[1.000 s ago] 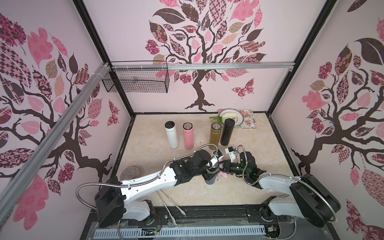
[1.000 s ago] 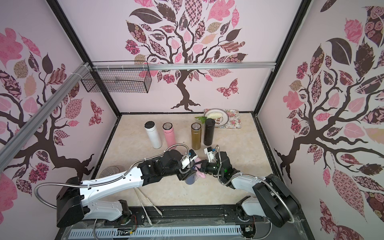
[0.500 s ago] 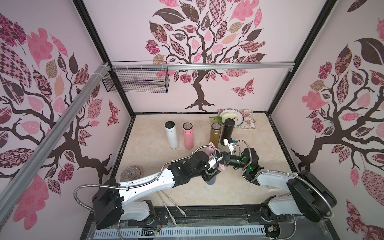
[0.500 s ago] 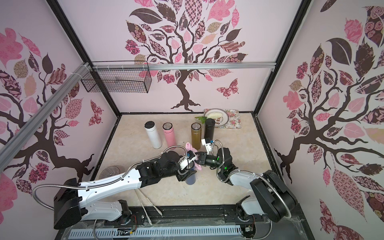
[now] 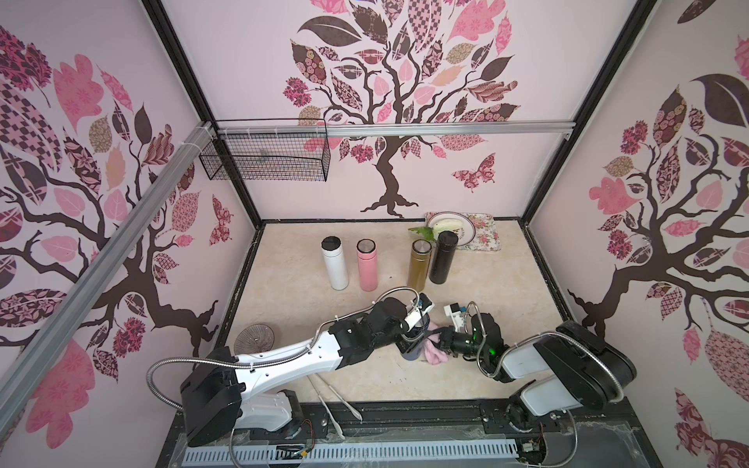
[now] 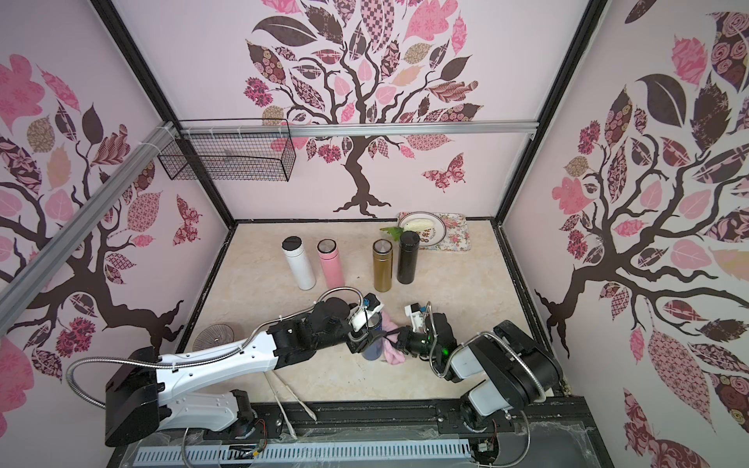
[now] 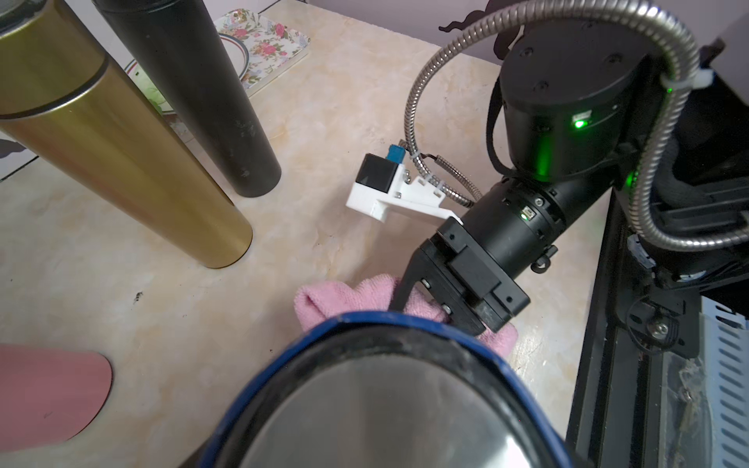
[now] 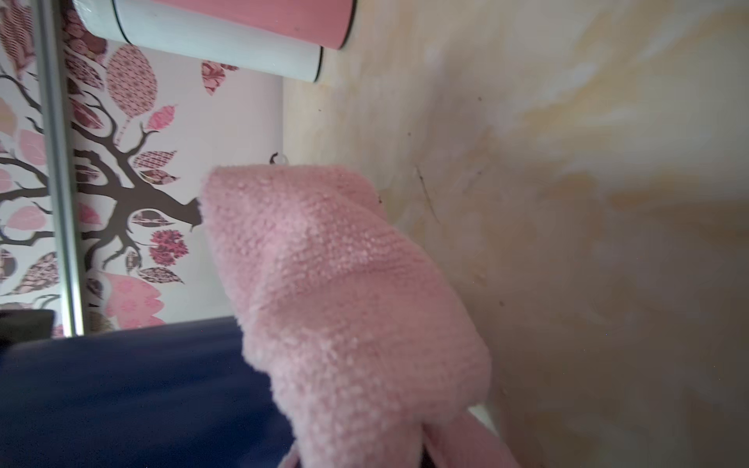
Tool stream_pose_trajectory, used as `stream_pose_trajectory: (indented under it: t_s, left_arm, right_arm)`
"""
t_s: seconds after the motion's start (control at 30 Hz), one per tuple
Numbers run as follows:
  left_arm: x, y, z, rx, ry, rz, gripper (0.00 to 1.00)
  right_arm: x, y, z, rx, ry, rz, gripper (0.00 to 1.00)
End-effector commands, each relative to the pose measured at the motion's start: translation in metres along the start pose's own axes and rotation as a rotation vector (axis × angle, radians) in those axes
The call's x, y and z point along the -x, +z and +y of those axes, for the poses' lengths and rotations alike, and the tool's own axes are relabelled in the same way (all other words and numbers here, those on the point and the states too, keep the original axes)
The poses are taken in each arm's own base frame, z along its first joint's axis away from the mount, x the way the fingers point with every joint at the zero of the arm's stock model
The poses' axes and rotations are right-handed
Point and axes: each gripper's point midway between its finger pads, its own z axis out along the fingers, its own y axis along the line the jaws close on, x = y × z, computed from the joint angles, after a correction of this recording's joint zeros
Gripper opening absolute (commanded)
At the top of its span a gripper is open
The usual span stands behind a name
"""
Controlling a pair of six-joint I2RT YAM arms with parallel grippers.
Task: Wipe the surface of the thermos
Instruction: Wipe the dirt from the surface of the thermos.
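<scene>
A dark blue thermos [image 5: 412, 353] [image 6: 371, 349] stands near the table's front middle, and my left gripper [image 5: 410, 337] [image 6: 362, 338] is shut around its upper body. The left wrist view looks down on its blue rim [image 7: 405, 321] and steel lid; the jaws themselves are hidden under it. My right gripper [image 5: 441, 341] [image 6: 396, 338] [image 7: 421, 298] is shut on a pink cloth [image 5: 435, 353] [image 6: 393, 353] [image 7: 344, 298] [image 8: 344, 283]. The cloth is pressed against the thermos's right side [image 8: 121, 397], low down near the table.
Four thermoses stand in a row behind: white [image 5: 334, 263], pink [image 5: 367, 265], gold [image 5: 419, 263], black [image 5: 443, 257]. A plate on a floral tray [image 5: 484, 237] sits back right. A glass dish [image 5: 255, 338] lies front left and white sticks [image 5: 340, 401] lie at the front edge.
My right gripper carried the cloth up toward the thermos's top half a second ago, and it is now back down at the lower side. The left gripper still holds the thermos in place.
</scene>
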Motion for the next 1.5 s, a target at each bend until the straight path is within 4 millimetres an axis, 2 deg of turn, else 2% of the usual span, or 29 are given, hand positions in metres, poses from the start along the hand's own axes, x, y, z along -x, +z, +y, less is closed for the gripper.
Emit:
stream_pose_trajectory:
  t_s: [0.0,0.03,0.27,0.37,0.4,0.47,0.57,0.7,0.77,0.8,0.87,0.97,1.07,1.17,1.27,1.33,1.43,1.47]
  left_arm:
    - [-0.025,0.012,0.009,0.047,-0.018,0.051,0.0]
    - [-0.025,0.012,0.009,0.047,-0.02,0.049,0.0]
    - [-0.033,0.013,0.008,0.042,-0.028,0.065,0.0]
    - [-0.034,0.015,0.008,0.047,-0.035,0.063,0.0]
    - [-0.033,0.015,0.009,0.051,-0.042,0.06,0.0]
    - [-0.032,0.015,0.011,0.064,-0.058,0.056,0.0]
    - [-0.027,0.015,0.025,0.148,-0.13,0.024,0.0]
    - [-0.023,0.017,0.046,0.271,-0.25,0.002,0.0]
    - [-0.022,0.018,0.054,0.324,-0.313,-0.009,0.0]
    - [-0.022,0.017,0.06,0.36,-0.363,-0.016,0.0]
    - [-0.02,0.013,0.07,0.43,-0.45,-0.026,0.0]
    - [-0.022,0.006,0.082,0.532,-0.602,-0.013,0.0]
    - [-0.021,0.005,0.082,0.565,-0.703,0.035,0.0]
    - [-0.012,0.009,0.072,0.513,-0.743,0.062,0.0]
    - [-0.007,0.014,0.062,0.45,-0.785,0.072,0.0]
    - [-0.005,0.016,0.056,0.411,-0.794,0.077,0.0]
    - [-0.003,0.011,0.056,0.409,-0.8,0.064,0.0]
    - [-0.002,0.009,0.057,0.411,-0.801,0.057,0.0]
  right_arm:
    - [-0.01,-0.003,0.013,0.009,-0.074,0.049,0.0]
    - [-0.006,-0.004,0.024,0.036,-0.09,0.041,0.0]
    - [0.032,-0.027,0.137,0.214,-0.285,-0.043,0.0]
    - [0.037,-0.038,0.169,0.278,-0.329,-0.06,0.0]
    - [0.036,-0.039,0.171,0.283,-0.326,-0.06,0.0]
    - [0.032,-0.036,0.159,0.266,-0.302,-0.048,0.0]
    - [0.021,-0.029,0.12,0.206,-0.234,-0.036,0.0]
    - [0.003,-0.024,0.054,0.061,-0.159,-0.033,0.0]
    - [-0.003,-0.024,0.033,0.007,-0.139,-0.037,0.0]
    - [-0.006,-0.024,0.029,-0.002,-0.142,-0.038,0.0]
    - [-0.01,-0.023,0.029,-0.009,-0.165,-0.039,0.0]
    - [-0.019,-0.017,0.056,0.044,-0.298,-0.038,0.0]
    - [-0.022,-0.01,0.093,0.092,-0.474,-0.081,0.0]
    - [-0.006,-0.013,0.127,0.157,-0.549,-0.214,0.0]
    - [0.018,-0.026,0.159,0.236,-0.573,-0.392,0.0]
    - [0.03,-0.027,0.162,0.218,-0.561,-0.455,0.0]
    - [0.044,-0.01,0.13,0.039,-0.508,-0.462,0.0]
    - [0.045,-0.006,0.113,-0.019,-0.474,-0.455,0.0]
